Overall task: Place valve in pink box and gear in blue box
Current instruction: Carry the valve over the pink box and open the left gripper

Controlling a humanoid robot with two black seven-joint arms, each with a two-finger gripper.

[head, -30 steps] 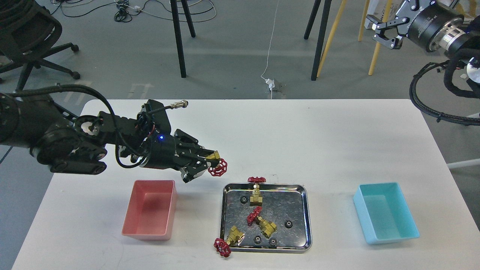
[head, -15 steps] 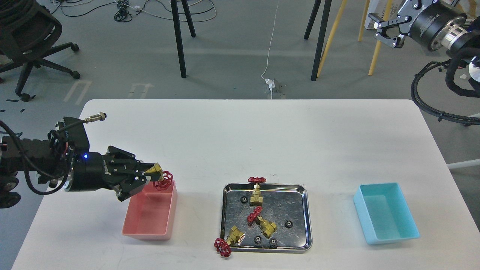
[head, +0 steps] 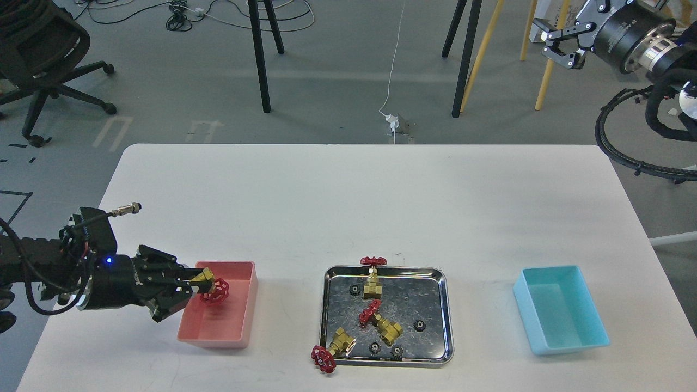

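Meanwhile: left gripper (head: pixel 191 283) clamped on valve (head: pixel 209 286), red handwheel over pink box (head: pixel 239 326) interior. Right gripper (head: pixel 555 44) raised beyond table's (head: pixel 381 207) far right corner, fingers apart, holding nothing. Steel tray (head: pixel 444 305) at centre carries three more valves and several black gears (head: pixel 419 325). Blue box (head: pixel 577 340) sits right of tray.

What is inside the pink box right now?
Nothing rests on the visible floor of the pink box; the valve is held above it by the left gripper, which hides part of the floor.
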